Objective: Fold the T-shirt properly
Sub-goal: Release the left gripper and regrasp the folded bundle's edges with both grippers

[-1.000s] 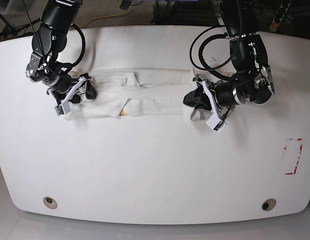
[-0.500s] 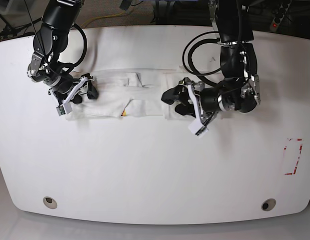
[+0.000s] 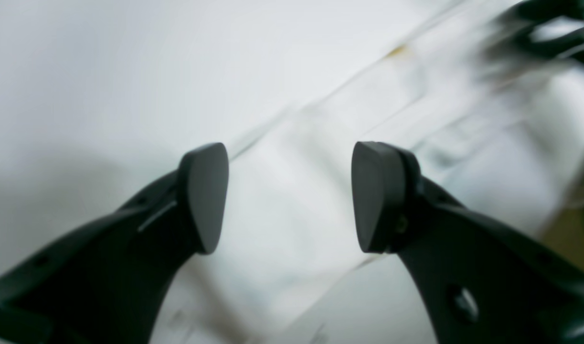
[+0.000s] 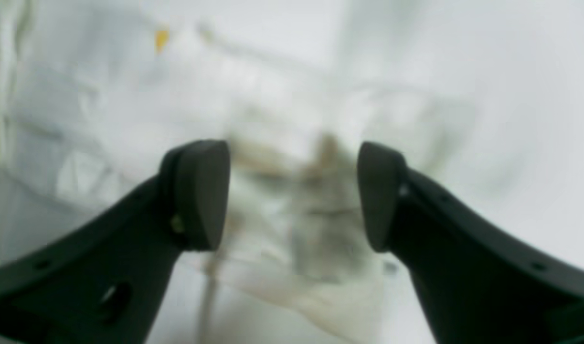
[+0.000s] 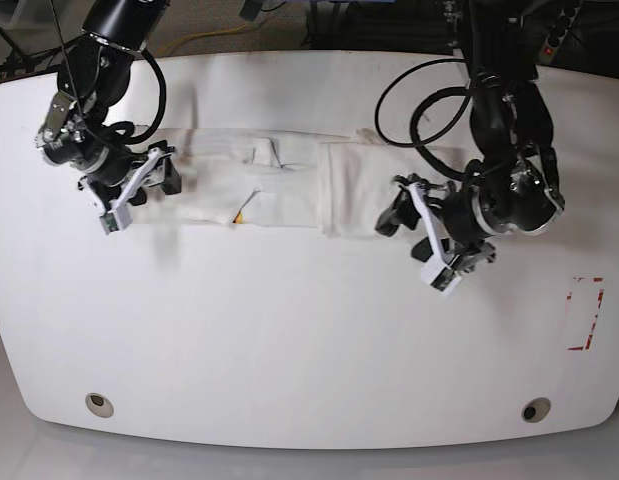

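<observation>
Both end effectors off refolded T-shirt [image 5: 279, 190]

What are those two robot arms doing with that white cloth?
They are folding a T-shirt on a white table. The shirt already lies as a long narrow band, with one end flapped over onto the middle. Both sets of jaws are open, with nothing between them. The left gripper sits just off that folded end, and the right gripper is at the other end. The wrist views are blurry.
</observation>
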